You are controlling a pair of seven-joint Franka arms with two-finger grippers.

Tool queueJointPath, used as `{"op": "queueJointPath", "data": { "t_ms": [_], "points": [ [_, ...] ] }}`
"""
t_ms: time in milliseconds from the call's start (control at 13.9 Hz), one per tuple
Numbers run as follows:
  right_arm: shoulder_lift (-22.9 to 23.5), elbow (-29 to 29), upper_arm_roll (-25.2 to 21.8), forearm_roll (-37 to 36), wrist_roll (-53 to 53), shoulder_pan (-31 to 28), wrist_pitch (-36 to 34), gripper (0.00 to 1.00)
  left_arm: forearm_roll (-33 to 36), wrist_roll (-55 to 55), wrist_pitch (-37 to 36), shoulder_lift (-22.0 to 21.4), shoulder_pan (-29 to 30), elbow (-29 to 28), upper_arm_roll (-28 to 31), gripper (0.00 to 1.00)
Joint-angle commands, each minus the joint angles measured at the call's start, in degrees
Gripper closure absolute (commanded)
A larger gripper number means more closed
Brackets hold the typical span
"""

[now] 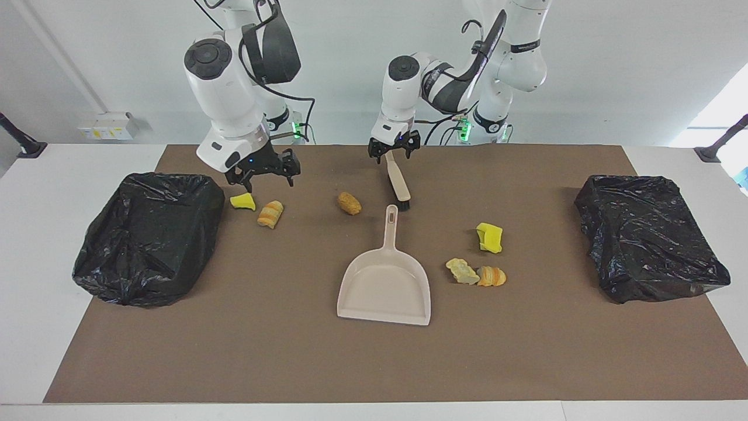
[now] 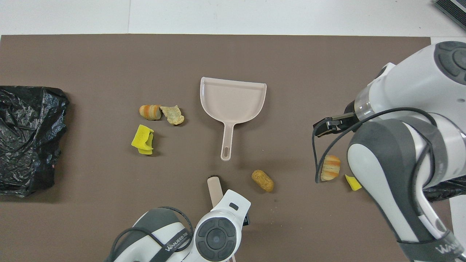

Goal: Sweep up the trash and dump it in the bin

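A beige dustpan [image 1: 385, 286] [image 2: 233, 100] lies mid-mat, its handle pointing at the robots. Beside that handle's tip lies the brush [image 1: 399, 184] [image 2: 214, 185]. My left gripper [image 1: 392, 153] hangs open over the brush handle's end, one finger on each side. Trash: a tan lump [image 1: 349, 203] [image 2: 263, 181]; a yellow sponge [image 1: 489, 237] [image 2: 142, 140], a pale lump [image 1: 463, 271] and striped bread [image 1: 492, 276] toward the left arm's end. My right gripper [image 1: 264, 181] is open high up near another yellow sponge [image 1: 242, 202] and striped bread [image 1: 270, 214].
Two bins lined with black bags stand at the mat's ends, one at the right arm's end [image 1: 149, 237] and one at the left arm's end [image 1: 648, 234] [image 2: 29, 138]. In the overhead view the arms cover the brush handle and part of one bin.
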Motion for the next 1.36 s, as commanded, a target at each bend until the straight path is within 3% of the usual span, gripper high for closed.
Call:
{"op": "queueJointPath", "data": {
  "t_ms": [0,503,718,790,933,1005,1292],
  "points": [
    [5.3,5.4,0.1,1.4,4.9,2.5,0.3,0.00,-1.1,-1.2,2.1,-1.4,-3.0,-3.0,1.0,0.00],
    [14.5,10.5,3.2,4.0,12.4,4.4,11.0,0.00,-1.4,-4.1,4.9,0.3,-7.0,-5.4,1.1,0.00],
    [18.7,11.3,5.3,4.1,14.9,5.7,19.1,0.00,-1.3,-3.6,4.4,0.4,-7.0,-4.7,1.2,0.00],
    [20.3,11.6,5.3,4.0,16.3,6.9,21.7,0.00,-1.4,-3.5,3.8,0.1,-6.9,-4.5,1.2,0.10],
    [24.1,14.9,5.3,3.5,20.1,9.4,22.9,0.00,-1.4,-3.6,2.1,-0.6,-6.6,-3.9,1.2,0.75],
    [25.9,16.7,5.3,3.4,22.2,10.6,23.5,0.00,-1.3,-3.5,1.1,-0.6,-6.4,-3.5,1.2,1.00],
    [27.7,16.8,5.3,3.0,24.8,13.4,25.2,0.00,-1.3,-2.3,-1.1,-2.0,-6.2,-3.3,1.3,1.00]
  ]
}}
